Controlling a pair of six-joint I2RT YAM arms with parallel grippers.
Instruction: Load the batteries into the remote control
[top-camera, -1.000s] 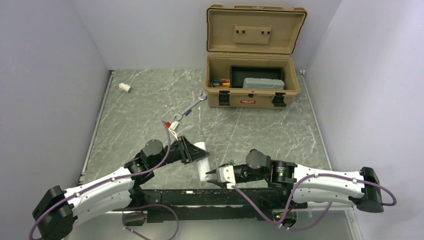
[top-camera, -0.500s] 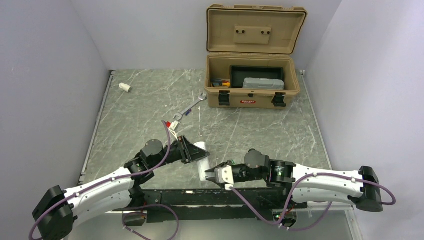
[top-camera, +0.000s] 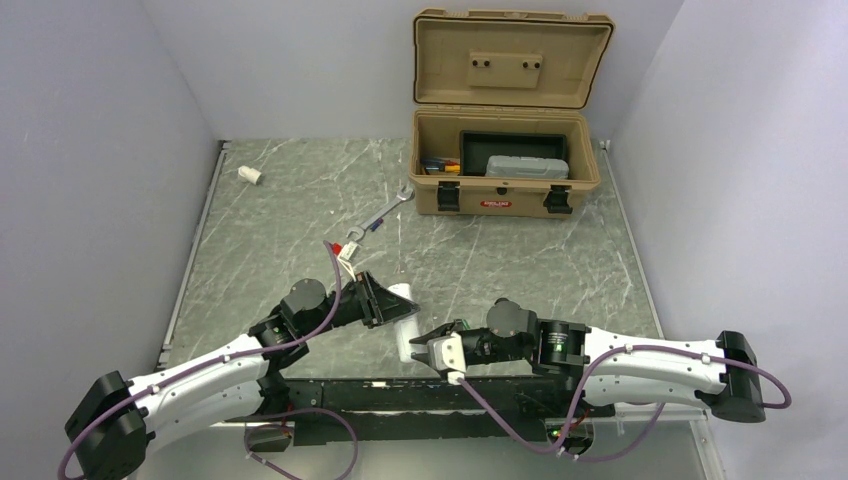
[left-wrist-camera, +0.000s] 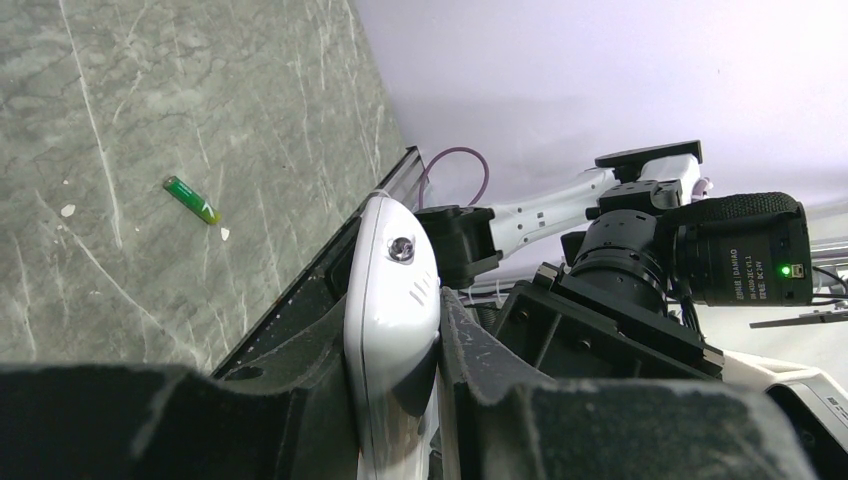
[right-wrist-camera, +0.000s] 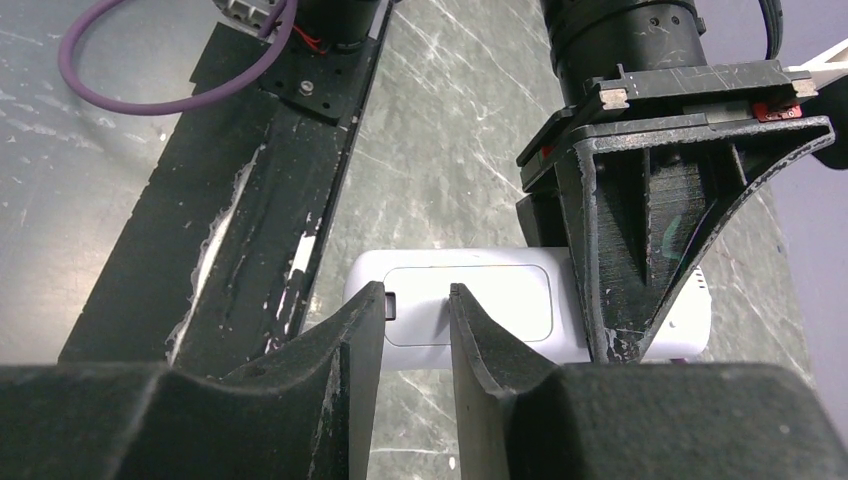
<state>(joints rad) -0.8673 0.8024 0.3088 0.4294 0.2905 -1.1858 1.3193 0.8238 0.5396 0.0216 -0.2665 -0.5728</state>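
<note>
Remote (left-wrist-camera: 392, 300) was pinched edge-on in left fingers (left-wrist-camera: 500, 410) at the near table (left-wrist-camera: 100, 120) edge; right fingers (right-wrist-camera: 350, 340), slightly spread and empty, sat at its unopened back cover (right-wrist-camera: 490, 300); a battery (left-wrist-camera: 192, 199) lay loose, apparently none loaded.

Passage lies between wrench (top-camera: 380, 216) and white cylinder (top-camera: 250, 175); toolbox (top-camera: 480, 190) blocks far right, remote control (top-camera: 404, 296) the near middle.

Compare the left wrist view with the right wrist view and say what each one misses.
Left wrist only: a green battery lying on the table, and the right arm beyond. Right wrist only: the back cover of the remote control, the right pincer, tips parted, at its end, and the black base rail. Both: the remote control clamped in the left pincer.
</note>
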